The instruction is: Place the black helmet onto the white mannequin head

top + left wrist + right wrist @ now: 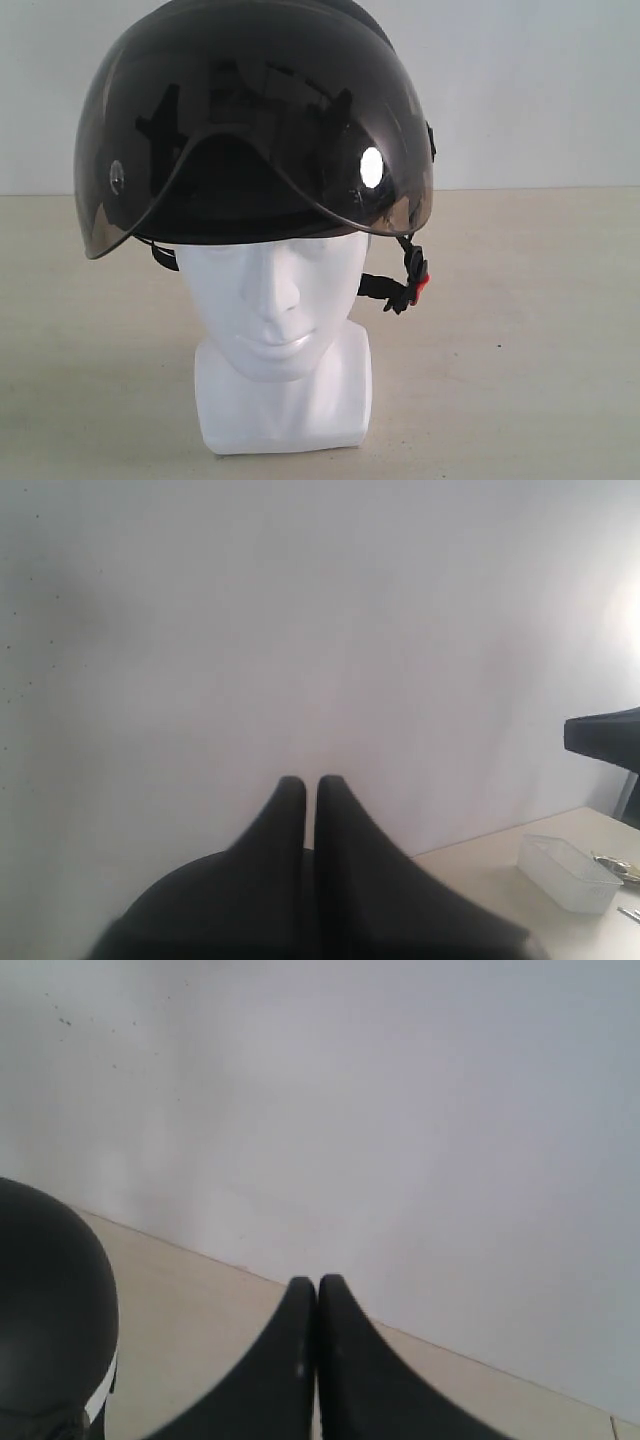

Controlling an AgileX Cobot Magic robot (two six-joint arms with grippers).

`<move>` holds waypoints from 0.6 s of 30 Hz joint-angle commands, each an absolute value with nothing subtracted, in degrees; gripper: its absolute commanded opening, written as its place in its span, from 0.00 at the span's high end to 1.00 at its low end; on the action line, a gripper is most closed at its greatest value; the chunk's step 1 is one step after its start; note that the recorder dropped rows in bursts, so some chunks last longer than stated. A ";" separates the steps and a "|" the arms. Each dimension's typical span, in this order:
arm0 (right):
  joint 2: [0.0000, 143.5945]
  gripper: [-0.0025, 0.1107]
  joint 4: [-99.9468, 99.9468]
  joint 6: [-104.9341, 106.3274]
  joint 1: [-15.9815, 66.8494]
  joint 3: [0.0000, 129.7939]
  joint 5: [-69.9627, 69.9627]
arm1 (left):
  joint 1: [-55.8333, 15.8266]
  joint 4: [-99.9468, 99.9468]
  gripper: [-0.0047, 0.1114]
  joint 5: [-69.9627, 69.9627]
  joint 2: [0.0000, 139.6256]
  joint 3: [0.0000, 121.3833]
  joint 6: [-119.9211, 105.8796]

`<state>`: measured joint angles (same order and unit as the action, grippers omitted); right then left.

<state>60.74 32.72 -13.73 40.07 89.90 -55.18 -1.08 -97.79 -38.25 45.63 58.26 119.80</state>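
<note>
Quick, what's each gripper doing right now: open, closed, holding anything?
Left gripper: closed, fingers together, holding nothing.
Right gripper: closed, holding nothing; the black helmet is apart from it.

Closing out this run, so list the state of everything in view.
black helmet: seated on the white mannequin head, chin strap hanging loose
white mannequin head: upright on its base
left hand: shut, empty
right hand: shut, empty
clear tub: upright, contents unclear
</note>
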 commanded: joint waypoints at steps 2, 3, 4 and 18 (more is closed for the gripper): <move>59.96 0.98 29.44 -12.97 38.00 84.58 -51.12 | -1.30 -97.95 0.92 -38.33 45.77 58.65 119.95; 59.52 0.98 26.87 -12.45 36.20 83.47 -49.34 | -1.30 -97.95 0.92 -38.33 45.77 58.65 119.95; 59.11 0.98 22.30 -11.03 34.11 82.23 -47.53 | -1.30 -97.95 0.92 -38.45 45.77 58.66 119.95; 58.42 0.98 -41.35 23.05 7.45 67.80 -35.91 | -1.30 -97.95 0.92 -38.82 45.77 58.66 119.95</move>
<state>58.61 -27.89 17.82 11.69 68.97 -36.97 -1.08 -97.79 -38.49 45.63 58.26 119.80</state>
